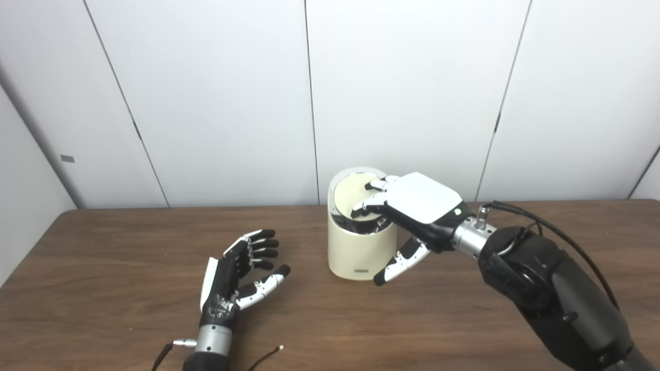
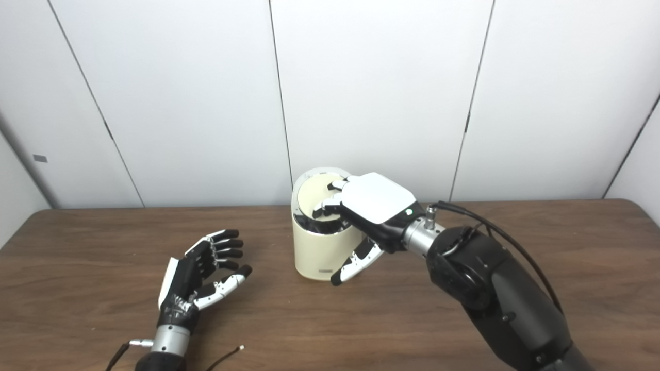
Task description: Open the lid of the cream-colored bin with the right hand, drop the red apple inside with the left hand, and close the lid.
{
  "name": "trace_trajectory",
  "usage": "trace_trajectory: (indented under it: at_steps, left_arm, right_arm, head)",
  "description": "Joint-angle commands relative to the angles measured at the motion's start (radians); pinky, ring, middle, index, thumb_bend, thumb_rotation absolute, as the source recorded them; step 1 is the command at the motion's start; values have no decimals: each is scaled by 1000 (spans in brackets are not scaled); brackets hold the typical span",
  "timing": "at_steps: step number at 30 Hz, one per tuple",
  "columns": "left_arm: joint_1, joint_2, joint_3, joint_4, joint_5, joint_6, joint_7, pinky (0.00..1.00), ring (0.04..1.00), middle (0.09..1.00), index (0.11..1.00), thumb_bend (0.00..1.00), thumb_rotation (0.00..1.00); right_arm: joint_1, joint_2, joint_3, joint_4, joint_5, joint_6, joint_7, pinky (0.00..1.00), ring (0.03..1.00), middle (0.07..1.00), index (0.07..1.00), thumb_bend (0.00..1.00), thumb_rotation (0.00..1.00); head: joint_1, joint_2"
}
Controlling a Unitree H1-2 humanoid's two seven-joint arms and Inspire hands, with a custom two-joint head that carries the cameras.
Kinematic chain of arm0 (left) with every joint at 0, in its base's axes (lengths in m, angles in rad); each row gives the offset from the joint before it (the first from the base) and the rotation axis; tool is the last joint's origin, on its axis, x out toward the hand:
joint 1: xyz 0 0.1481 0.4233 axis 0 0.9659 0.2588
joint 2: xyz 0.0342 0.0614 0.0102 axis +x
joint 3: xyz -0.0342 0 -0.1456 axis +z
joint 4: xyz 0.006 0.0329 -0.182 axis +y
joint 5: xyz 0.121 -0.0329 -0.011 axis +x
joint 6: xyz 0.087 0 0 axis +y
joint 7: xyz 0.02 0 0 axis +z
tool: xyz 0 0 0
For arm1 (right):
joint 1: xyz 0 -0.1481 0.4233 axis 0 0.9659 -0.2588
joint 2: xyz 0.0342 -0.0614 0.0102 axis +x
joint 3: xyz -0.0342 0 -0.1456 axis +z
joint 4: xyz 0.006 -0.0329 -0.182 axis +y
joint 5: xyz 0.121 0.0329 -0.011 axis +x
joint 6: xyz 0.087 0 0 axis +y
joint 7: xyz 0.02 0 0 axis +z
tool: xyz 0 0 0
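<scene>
Your right robot hand [image 1: 412,208] rests its fingers on the tilted lid [image 1: 353,198] of the cream bin [image 1: 356,247], gripping nothing. Your left robot hand [image 1: 240,273] is held part open, empty, palm sideways above the bench [image 1: 103,268]. No apple visible.

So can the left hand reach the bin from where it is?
Probably yes. The left hand is part open, and only bare table lies between it and the bin. But the right hand covers the lid.
</scene>
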Motion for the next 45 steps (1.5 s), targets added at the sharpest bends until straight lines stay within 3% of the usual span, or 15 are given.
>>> trace_trajectory:
  at_steps: [1,10,15,20,24,29,39,45]
  left_arm:
    - [41,-26,-12,17,-2,-3,6,578,656,690,732,601,0]
    - [45,-28,-9,6,-5,1,4,586,652,682,725,596,0]
    - [42,-23,-8,11,-8,-2,-1,586,659,689,732,607,8]
    - [42,-21,-7,10,-16,-3,-8,587,661,691,735,608,0]
    - [43,-22,-6,7,-7,1,-4,583,657,688,733,594,0]
    - [43,-20,-6,6,-2,-6,-2,578,655,686,730,596,0]
    - [49,-18,-3,-8,-17,0,-11,580,658,691,728,613,0]
    - [46,-17,1,-9,-21,0,-12,583,658,692,724,628,8]
  right_arm:
    - [-27,-11,8,35,-19,3,21,906,921,778,782,753,534]
    - [-27,-18,-5,32,12,-4,15,902,922,781,785,739,530]
    - [-20,-2,-80,-7,89,-9,-59,920,912,765,774,694,439]
    - [-2,11,-144,-27,129,-18,-119,816,919,820,815,667,428]
    - [29,17,-189,-43,144,-23,-182,839,922,869,871,665,443]
    - [89,33,-244,-58,197,4,-216,710,884,890,899,683,401]
    - [238,69,-379,3,433,95,-248,741,866,910,925,758,285]
    - [280,81,-407,78,538,52,-286,702,844,899,907,804,244]
  head:
    - [1,0]
    - [3,6]
    - [0,2]
    - [-3,1]
    - [-5,2]
    - [-5,3]
    - [-7,-3]
    - [-15,-2]
